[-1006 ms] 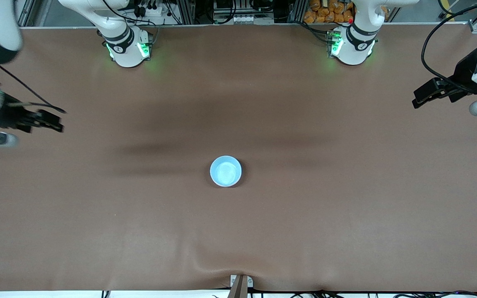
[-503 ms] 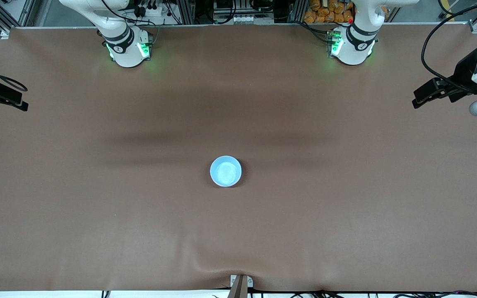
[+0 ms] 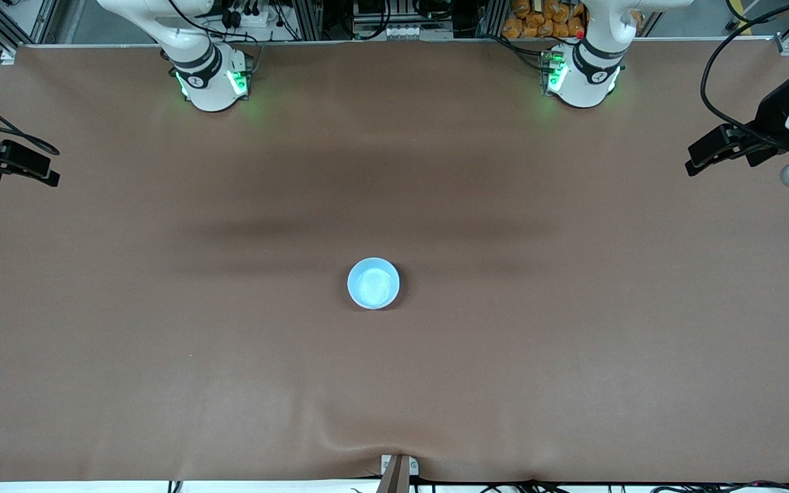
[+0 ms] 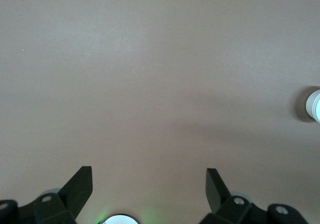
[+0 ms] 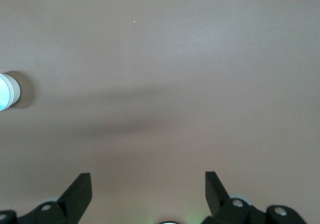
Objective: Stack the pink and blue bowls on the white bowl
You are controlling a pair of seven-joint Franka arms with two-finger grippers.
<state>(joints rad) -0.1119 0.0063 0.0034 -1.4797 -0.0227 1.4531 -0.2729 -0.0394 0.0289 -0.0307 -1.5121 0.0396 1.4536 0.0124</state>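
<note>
Fingers [image 4: 82, 184] of both grippers spread, empty, above brown table [image 3: 572, 342]; blue bowl [image 3: 373, 283] mid-table.

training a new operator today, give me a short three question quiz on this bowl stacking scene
1. True or false: a bowl stack stands mid-table with the blue bowl on top.
2. Which hand holds a bowl? A) left hand B) right hand C) neither
3. Fill in: both hands hang over the table's ____, fingers open.

Key: 1 false; 2 C; 3 ends
</note>
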